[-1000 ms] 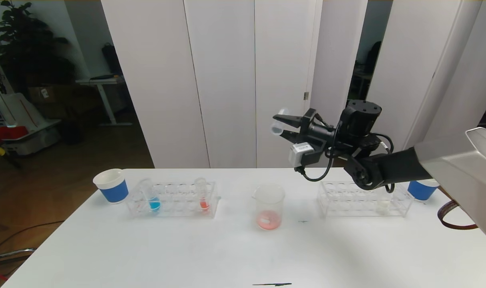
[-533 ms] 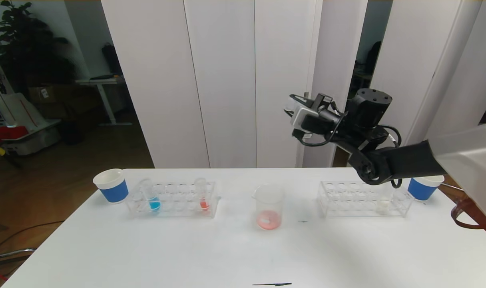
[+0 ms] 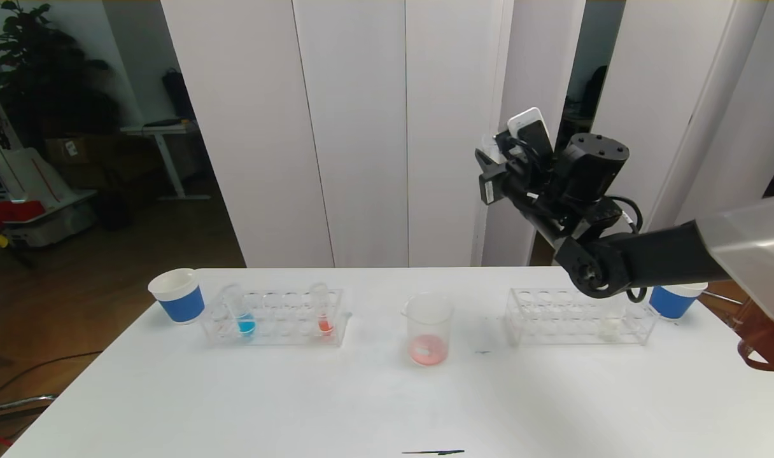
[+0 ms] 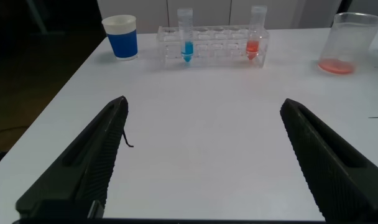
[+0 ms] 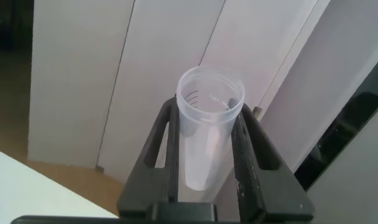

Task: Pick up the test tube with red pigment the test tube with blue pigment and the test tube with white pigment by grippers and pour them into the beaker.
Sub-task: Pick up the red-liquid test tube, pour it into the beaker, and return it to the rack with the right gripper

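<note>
My right gripper [image 3: 489,152] is raised high, above and to the right of the beaker [image 3: 429,327], and is shut on a clear test tube [image 5: 207,137]. The tube's bottom is pale whitish and its open mouth points away from the wrist; I take it for the test tube with white pigment. The beaker holds pink-red liquid with a white blob. The test tube with blue pigment [image 3: 240,315] and the test tube with red pigment [image 3: 322,312] stand upright in the left rack [image 3: 279,331]. My left gripper [image 4: 204,104] hovers open and empty low over the near table, outside the head view.
A second clear rack [image 3: 578,318] stands right of the beaker with a little whitish stuff [image 3: 610,326] in one slot. Blue paper cups sit at the far left [image 3: 178,296] and the far right [image 3: 673,299]. A small dark mark [image 3: 435,452] lies at the table's front edge.
My right gripper has lifted and drawn back to the right from over the beaker. It has turned the held tube from tipped sideways to mouth-up. The left gripper has stayed put.
</note>
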Controlling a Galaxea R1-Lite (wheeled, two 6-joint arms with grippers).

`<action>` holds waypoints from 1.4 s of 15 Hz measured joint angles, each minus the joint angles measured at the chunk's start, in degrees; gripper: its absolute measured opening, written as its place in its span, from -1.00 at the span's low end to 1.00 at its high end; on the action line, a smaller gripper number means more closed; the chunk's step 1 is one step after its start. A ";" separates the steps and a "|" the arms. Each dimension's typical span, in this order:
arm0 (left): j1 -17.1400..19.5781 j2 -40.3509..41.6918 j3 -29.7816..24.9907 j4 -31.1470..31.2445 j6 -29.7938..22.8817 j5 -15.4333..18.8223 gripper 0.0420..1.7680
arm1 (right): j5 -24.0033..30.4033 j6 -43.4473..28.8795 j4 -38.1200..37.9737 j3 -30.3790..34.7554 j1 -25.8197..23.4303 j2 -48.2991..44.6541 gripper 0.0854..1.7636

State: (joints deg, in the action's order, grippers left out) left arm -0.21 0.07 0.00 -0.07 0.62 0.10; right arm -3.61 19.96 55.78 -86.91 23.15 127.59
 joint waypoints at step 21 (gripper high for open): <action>0.00 -0.02 0.00 0.00 0.00 0.00 0.98 | -4.71 -15.63 6.81 25.31 -20.04 -17.69 -0.41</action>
State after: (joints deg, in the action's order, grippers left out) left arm -0.21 0.05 0.00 -0.07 0.62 0.10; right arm -8.31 4.33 62.60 -61.60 3.11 109.90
